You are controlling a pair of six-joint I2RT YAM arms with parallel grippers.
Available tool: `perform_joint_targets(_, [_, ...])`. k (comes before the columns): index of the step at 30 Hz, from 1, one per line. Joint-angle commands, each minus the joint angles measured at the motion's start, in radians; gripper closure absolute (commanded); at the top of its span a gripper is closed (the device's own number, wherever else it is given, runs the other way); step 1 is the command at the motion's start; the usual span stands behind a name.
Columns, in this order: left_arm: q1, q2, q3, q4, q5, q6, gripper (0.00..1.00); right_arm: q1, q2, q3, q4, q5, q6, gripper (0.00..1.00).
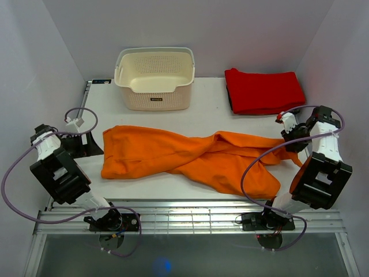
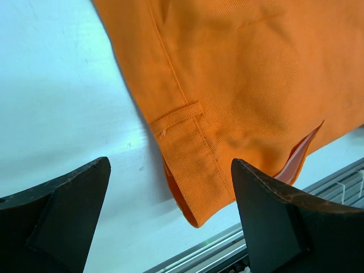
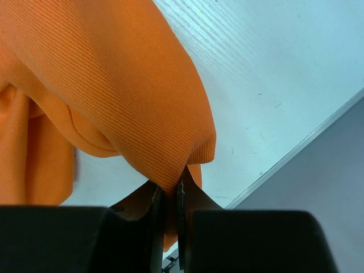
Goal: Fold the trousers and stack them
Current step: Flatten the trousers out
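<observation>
The orange trousers [image 1: 190, 156] lie spread and twisted across the white table [image 1: 207, 112], waist end at the left, leg ends at the right. My left gripper [image 1: 86, 144] hovers just left of the waist end. In the left wrist view its jaws stand wide open [image 2: 170, 205], and the waistband corner of the trousers [image 2: 193, 159], with a belt loop, lies between the fingers [image 2: 62, 210], touched by neither. My right gripper [image 1: 291, 135] is at the right-hand leg end. In the right wrist view it is shut [image 3: 170, 199] on a fold of the trousers [image 3: 102, 74].
A cream perforated basket [image 1: 154, 78] stands at the back, left of centre. A folded red cloth [image 1: 263, 90] lies at the back right. A metal rail [image 1: 190, 210] runs along the table's near edge. White walls close in both sides.
</observation>
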Motion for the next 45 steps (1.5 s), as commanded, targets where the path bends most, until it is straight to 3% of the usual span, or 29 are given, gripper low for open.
perform_joint_targets(1, [0.017, 0.02, -0.072, -0.048, -0.01, 0.088, 0.02, -0.008, -0.037, 0.002, -0.027, -0.01, -0.064, 0.92])
perform_joint_targets(4, [0.017, 0.037, -0.125, -0.002, 0.007, 0.065, 0.03, -0.013, -0.048, 0.01, -0.027, -0.005, -0.073, 0.92])
perform_joint_targets(7, [0.017, 0.084, -0.144, 0.012, 0.042, 0.031, 0.13, -0.021, -0.054, 0.021, -0.029, -0.004, -0.076, 0.92])
perform_joint_targets(14, [0.017, 0.149, -0.146, 0.112, 0.116, -0.068, 0.19, -0.037, -0.061, 0.035, -0.052, -0.007, -0.085, 0.92])
perform_joint_targets(17, [0.017, 0.161, -0.127, 0.139, 0.192, -0.108, 0.3, -0.04, -0.064, 0.035, -0.055, -0.011, -0.087, 0.92])
perform_joint_targets(23, [0.033, 0.118, -0.086, 0.112, 0.349, -0.119, 0.65, -0.065, -0.059, 0.061, -0.067, -0.011, -0.104, 0.92])
perform_joint_targets(24, [0.039, 0.103, -0.08, 0.097, 0.367, -0.101, 0.78, -0.08, -0.056, 0.068, -0.072, -0.016, -0.107, 0.92])
perform_joint_targets(25, [0.06, 0.073, -0.067, 0.071, 0.401, -0.078, 0.97, -0.089, -0.045, 0.076, -0.075, -0.019, -0.111, 0.92])
perform_joint_targets(26, [0.072, 0.056, -0.063, 0.063, 0.416, -0.076, 1.0, -0.097, -0.039, 0.084, -0.079, -0.019, -0.116, 0.92])
perform_joint_targets(34, [0.215, -0.061, 0.029, -0.1, 0.505, 0.037, 1.0, -0.152, -0.013, 0.128, -0.122, -0.036, -0.159, 0.92])
perform_joint_targets(39, [0.305, -0.119, 0.089, -0.212, 0.537, 0.212, 1.0, -0.169, -0.031, 0.148, -0.139, -0.05, -0.185, 0.92])
perform_joint_targets(43, [0.432, -0.175, 0.15, -0.395, 0.603, 0.376, 1.0, -0.191, -0.048, 0.156, -0.178, -0.054, -0.232, 0.92])
perform_joint_targets(45, [0.482, -0.216, 0.173, -0.41, 0.619, 0.389, 1.0, -0.223, -0.06, 0.153, -0.219, -0.062, -0.298, 0.92])
